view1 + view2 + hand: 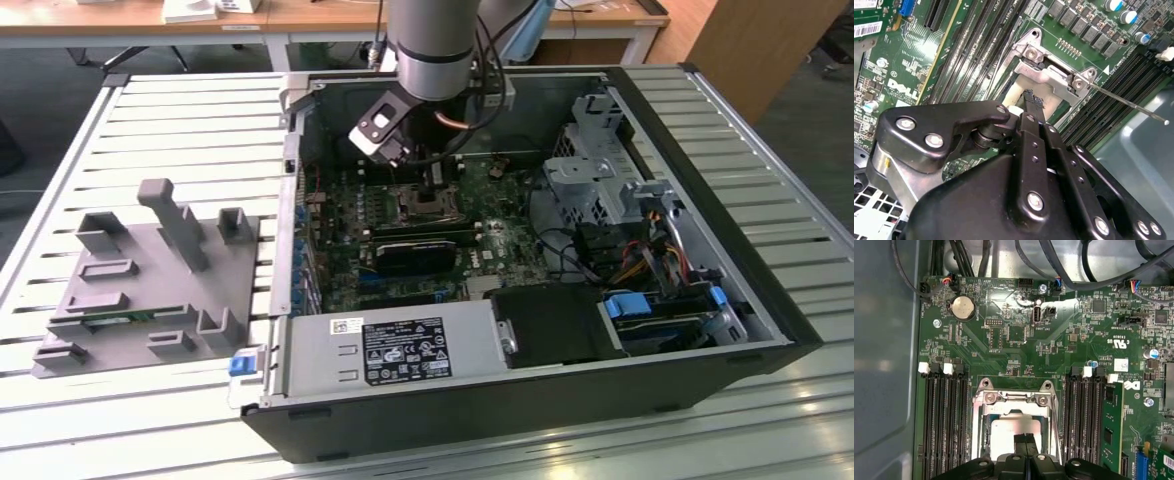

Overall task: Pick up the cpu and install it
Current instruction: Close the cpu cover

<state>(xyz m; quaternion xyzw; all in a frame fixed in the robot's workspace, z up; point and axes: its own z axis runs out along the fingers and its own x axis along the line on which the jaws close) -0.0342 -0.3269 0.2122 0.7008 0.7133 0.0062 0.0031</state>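
My gripper hangs low over the metal socket frame on the motherboard, inside the open computer case. My jaws are drawn together, the two dark tips meeting with barely a line between them and nothing visibly pinched there. The cpu lies flat inside that frame, directly under my tips, pale shiny face turned up toward my wrist. I cannot tell whether I am touching it or just above it. It is square, so it has no real long axis. Its edges seem to run in line with the frame and with the memory slots on either side. The danger, as I judge it, is pressure in the wrong place: bearing down off-centre, or on a chip not sitting square, could tip a corner and bend the contacts beneath. The thin lever rod jutting out beside the frame could also catch me if I drift sideways.
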